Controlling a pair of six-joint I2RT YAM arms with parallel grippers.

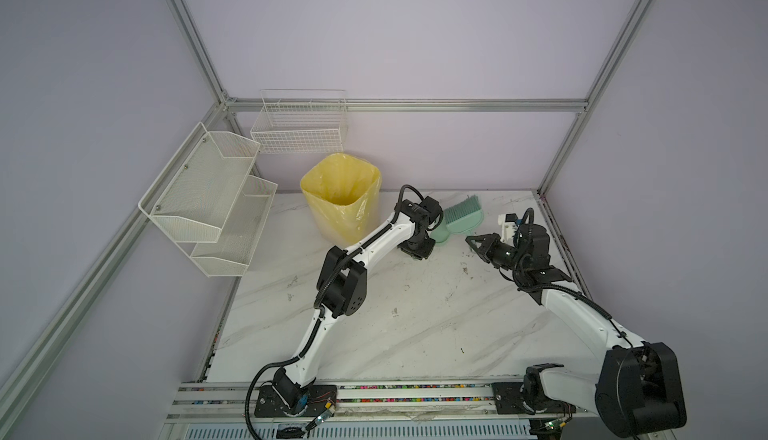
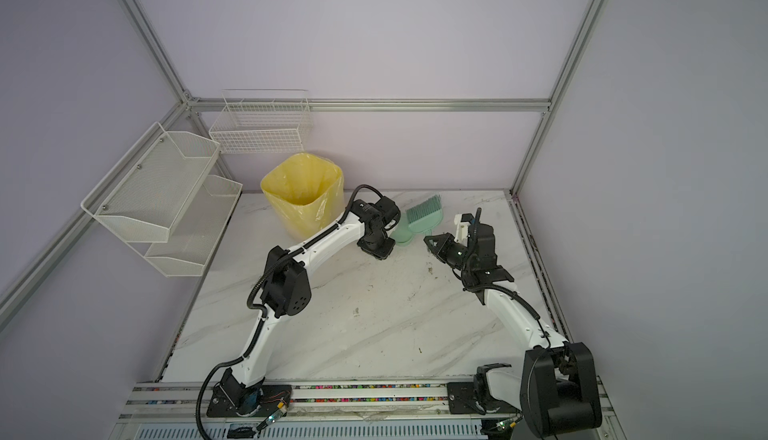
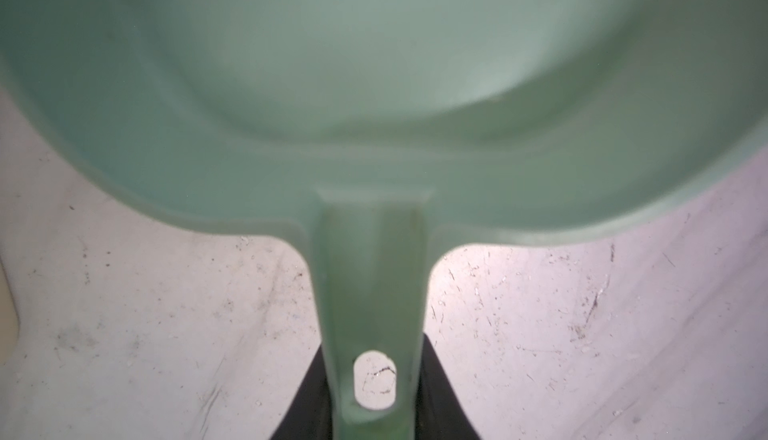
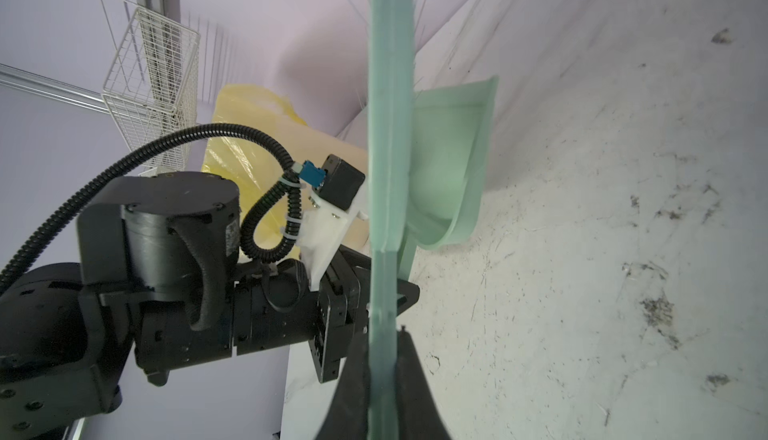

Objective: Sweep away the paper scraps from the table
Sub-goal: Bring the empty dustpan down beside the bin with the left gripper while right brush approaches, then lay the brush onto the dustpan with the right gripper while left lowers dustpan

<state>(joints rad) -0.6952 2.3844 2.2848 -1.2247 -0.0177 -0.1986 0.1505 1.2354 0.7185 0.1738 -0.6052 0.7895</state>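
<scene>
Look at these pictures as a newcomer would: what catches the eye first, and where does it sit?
The yellow-lined bin at the back left of the table stands out first. Just to its right, the left claw grips a pale green dustpan by its handle, and the right claw holds a matching brush. White mesh shelves hang on the left wall.

The flat marble-look table (image 1: 415, 334) is white with grey diagonal veins and dark scuff marks. The scoop-shaped plastic dustpan (image 3: 374, 85) is plain mint green; the plastic hand brush (image 1: 460, 209) matches, its bristles a darker teal. The crinkled plastic bin liner (image 1: 340, 193) is pale yellow. The two-tier mesh shelf (image 1: 208, 193) and wire-grid basket (image 1: 299, 130) are white, the walls (image 1: 415, 35) lilac.
</scene>
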